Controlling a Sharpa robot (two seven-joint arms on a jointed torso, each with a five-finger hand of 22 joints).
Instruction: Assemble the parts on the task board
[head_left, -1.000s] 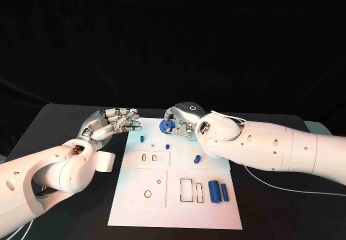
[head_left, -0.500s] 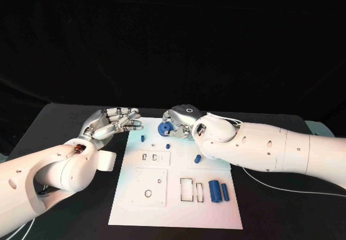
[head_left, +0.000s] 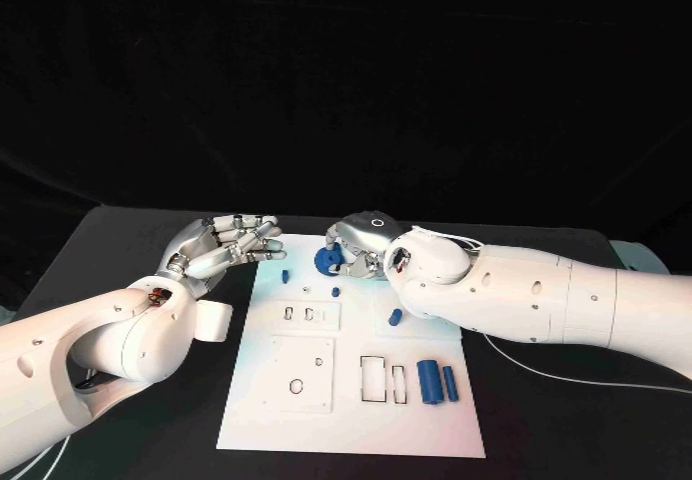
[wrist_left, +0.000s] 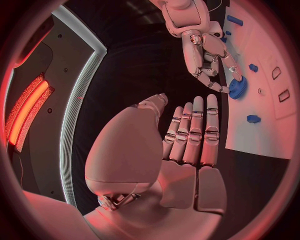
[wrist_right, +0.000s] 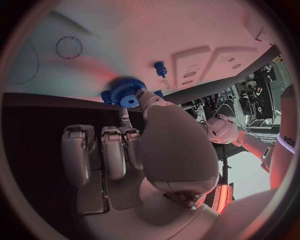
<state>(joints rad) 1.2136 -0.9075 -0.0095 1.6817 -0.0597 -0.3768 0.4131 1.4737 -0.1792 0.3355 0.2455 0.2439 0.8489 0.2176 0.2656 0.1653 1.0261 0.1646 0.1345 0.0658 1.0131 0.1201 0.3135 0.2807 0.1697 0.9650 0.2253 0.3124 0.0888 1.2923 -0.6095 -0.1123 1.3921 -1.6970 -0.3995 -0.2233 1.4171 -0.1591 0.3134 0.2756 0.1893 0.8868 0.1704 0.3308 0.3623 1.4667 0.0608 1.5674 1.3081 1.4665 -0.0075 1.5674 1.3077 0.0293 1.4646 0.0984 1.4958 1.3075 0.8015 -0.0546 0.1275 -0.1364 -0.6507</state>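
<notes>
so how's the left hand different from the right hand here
The right hand pinches a blue gear at the task board's far edge; the left hand holds nothing. The right hand's fingers close on the gear; the left hand's are apart, beside the board. Both are silver.

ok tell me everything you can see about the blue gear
The blue gear is a small round toothed wheel with a raised hub at its centre, plastic by its look. It sits at the far end of the task board, pinched in the fingers of the right hand. Whether it touches the board cannot be told.
</notes>
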